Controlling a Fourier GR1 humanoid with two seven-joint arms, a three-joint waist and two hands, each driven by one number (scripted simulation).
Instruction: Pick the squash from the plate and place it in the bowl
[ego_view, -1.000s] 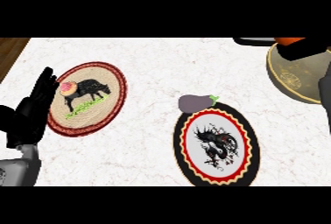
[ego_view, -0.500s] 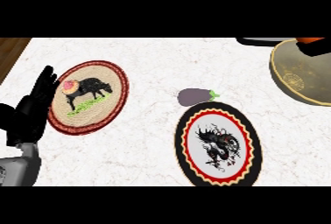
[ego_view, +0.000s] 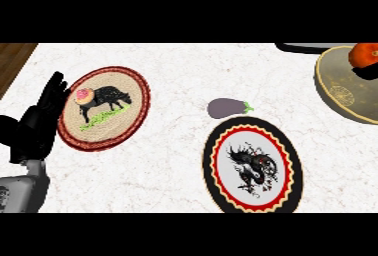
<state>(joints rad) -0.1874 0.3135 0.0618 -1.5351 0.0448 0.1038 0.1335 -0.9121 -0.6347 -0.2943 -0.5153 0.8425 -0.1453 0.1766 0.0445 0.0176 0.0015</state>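
The orange squash (ego_view: 366, 52) shows at the right edge, over the far side of the tan bowl (ego_view: 341, 92). Just below it, a small black part of my right hand (ego_view: 367, 73) touches the squash; the rest of the hand is cut off by the edge. A black-rimmed plate (ego_view: 215, 165) with a dark animal picture lies in the lower middle. My left hand (ego_view: 38, 125) rests open at the left edge, fingers up, beside a red-rimmed plate (ego_view: 139, 107).
A purple eggplant (ego_view: 226, 107) lies on the white counter just above the black-rimmed plate. A small pink-and-orange item (ego_view: 83, 95) sits on the red-rimmed plate. A dark object's edge (ego_view: 299, 47) shows at the far right back. Brown wood (ego_view: 13, 57) borders the counter's left.
The whole view has shifted, so the plates and eggplant sit a little higher in the picture. The grey right forearm has left the frame. The squash now shows over the bowl's far right.
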